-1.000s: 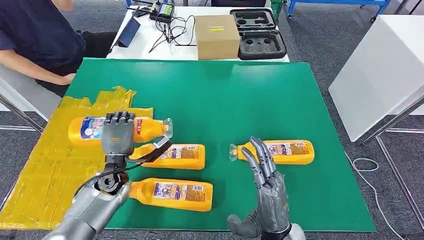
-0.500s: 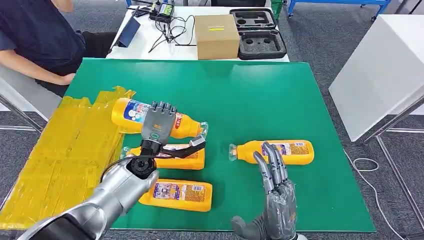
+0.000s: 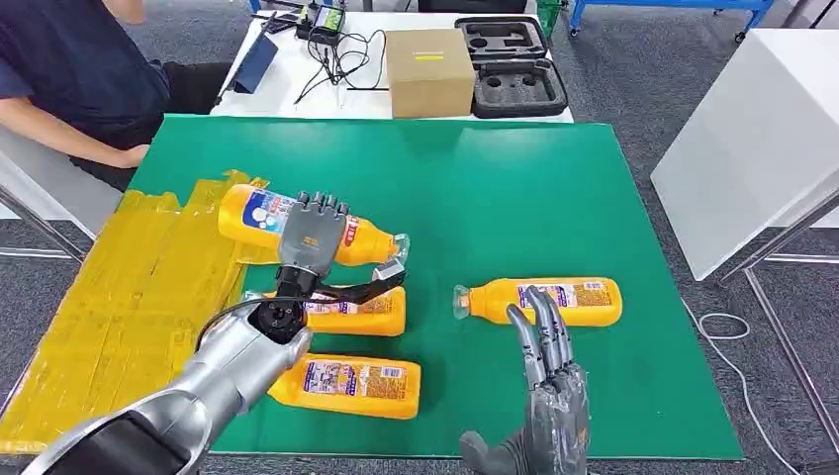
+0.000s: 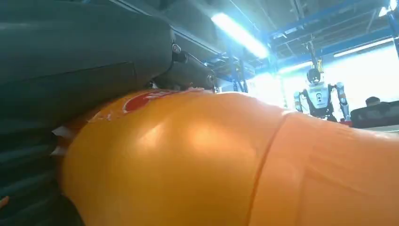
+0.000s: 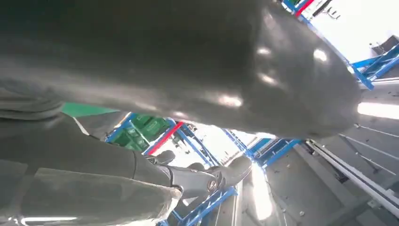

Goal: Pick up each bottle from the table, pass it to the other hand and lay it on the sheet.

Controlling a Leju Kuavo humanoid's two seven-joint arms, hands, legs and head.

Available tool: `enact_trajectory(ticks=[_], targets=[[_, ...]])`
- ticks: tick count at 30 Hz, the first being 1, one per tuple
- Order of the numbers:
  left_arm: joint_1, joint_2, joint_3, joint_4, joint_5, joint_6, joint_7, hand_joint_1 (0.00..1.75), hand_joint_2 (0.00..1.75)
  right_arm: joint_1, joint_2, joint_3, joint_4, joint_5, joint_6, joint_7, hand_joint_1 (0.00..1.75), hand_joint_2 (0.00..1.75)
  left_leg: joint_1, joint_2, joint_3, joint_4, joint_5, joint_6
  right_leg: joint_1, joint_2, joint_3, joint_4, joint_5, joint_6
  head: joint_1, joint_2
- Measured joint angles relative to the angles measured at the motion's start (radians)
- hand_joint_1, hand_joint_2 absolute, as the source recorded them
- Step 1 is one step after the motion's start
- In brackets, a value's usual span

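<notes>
Left hand (image 3: pixel 313 236) under my control gripping an orange bottle (image 3: pixel 257 218) (cap pointing toward the right hand), right hand (image 3: pixel 554 396) spread, holding nothing, three bottles below.

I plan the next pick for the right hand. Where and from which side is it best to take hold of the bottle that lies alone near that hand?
Probably the labelled middle of the lone bottle, from above: it lies flat, cap toward the left, with bare green mat around. The right hand is open, just in front of it.
</notes>
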Motion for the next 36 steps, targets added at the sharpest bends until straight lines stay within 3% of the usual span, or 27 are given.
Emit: enact_trajectory(ticks=[6,8,16,20,28,29,36], targets=[[-0.008,0.004,0.011,0.006,0.000,-0.030,0.034,1.48,1.75,-0.001,-0.006,0.002,0.000,0.002,0.000,0.014,0.00,0.00,0.000,0.000,0.000,0.000,0.000,0.000,0.000,0.000,0.000,0.000,0.000,0.000,0.000,0.000],[-0.015,0.010,0.024,0.008,0.001,-0.040,0.046,1.38,1.75,-0.001,-0.007,0.005,0.000,0.000,0.000,0.014,0.00,0.00,0.000,0.000,0.000,0.000,0.000,0.000,0.000,0.000,0.000,0.000,0.000,0.000,0.000,0.000],[-0.039,0.060,0.073,0.011,0.001,-0.057,0.068,1.26,1.75,-0.009,-0.013,0.027,0.000,0.011,-0.004,0.022,0.00,0.00,0.001,0.000,0.000,0.000,0.000,0.000,0.001,0.000,0.000,0.001,0.000,0.000,0.000,0.000],[-0.061,0.092,0.107,0.011,0.001,-0.065,0.051,1.36,1.75,-0.016,-0.013,0.055,0.000,0.042,-0.005,0.040,0.00,0.00,0.001,0.000,0.000,0.000,0.000,0.000,0.001,0.000,0.000,0.001,0.000,0.000,0.000,0.000],[-0.082,0.133,0.152,0.011,0.001,-0.067,0.041,1.29,1.75,-0.007,-0.014,0.074,0.000,0.033,-0.005,0.014,0.00,0.00,0.001,0.000,0.000,0.000,0.000,0.000,0.001,0.000,0.000,0.001,0.000,0.000,0.000,0.000],[-0.082,0.141,0.156,0.011,0.001,-0.066,0.042,1.36,1.75,-0.006,-0.015,0.074,0.000,0.033,-0.005,0.018,0.00,0.00,0.001,0.000,0.000,0.000,0.000,0.000,0.001,0.000,0.000,0.001,0.000,0.000,0.000,0.000],[-0.063,0.202,0.208,0.011,0.001,-0.056,0.046,1.38,1.75,-0.008,-0.028,0.092,-0.006,0.036,0.023,0.072,0.00,0.00,0.002,0.000,0.000,0.000,0.000,0.000,0.001,0.000,0.000,0.001,0.000,0.000,0.000,0.000]])
